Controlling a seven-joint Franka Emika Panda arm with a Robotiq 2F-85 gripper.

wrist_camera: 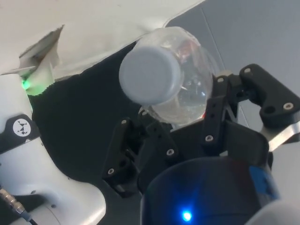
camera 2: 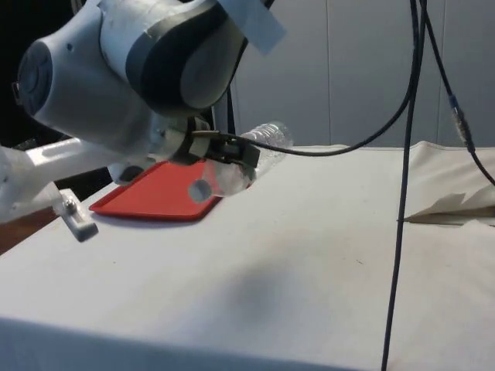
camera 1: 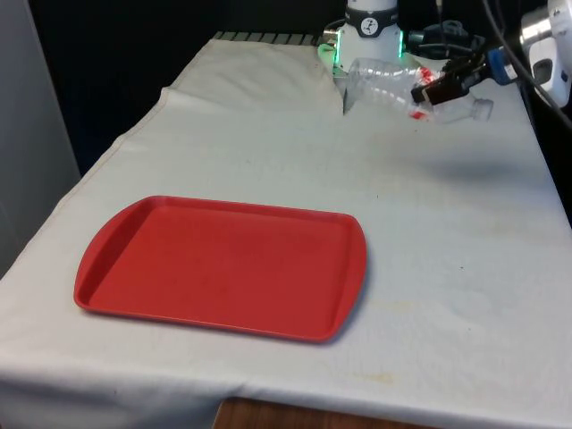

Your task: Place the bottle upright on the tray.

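A clear plastic bottle (camera 1: 384,80) with a pale cap hangs on its side above the table's far end, cap toward the front view's right. My gripper (camera 1: 435,89) is shut on the bottle near its neck. In the side view the bottle (camera 2: 251,154) sticks out past the black fingers (camera 2: 228,148), over the cloth well away from the tray. In the wrist view the capped bottle (wrist_camera: 164,79) sits between the two fingers (wrist_camera: 220,105). The red tray (camera 1: 223,265) lies flat and bare near the front edge, well away from the gripper.
The white cloth has a raised fold (camera 1: 344,94) near the robot's base. Black cables (camera 2: 406,154) hang down across the side view. The table's edge on the front view's right (camera 1: 550,170) runs close to the arm.
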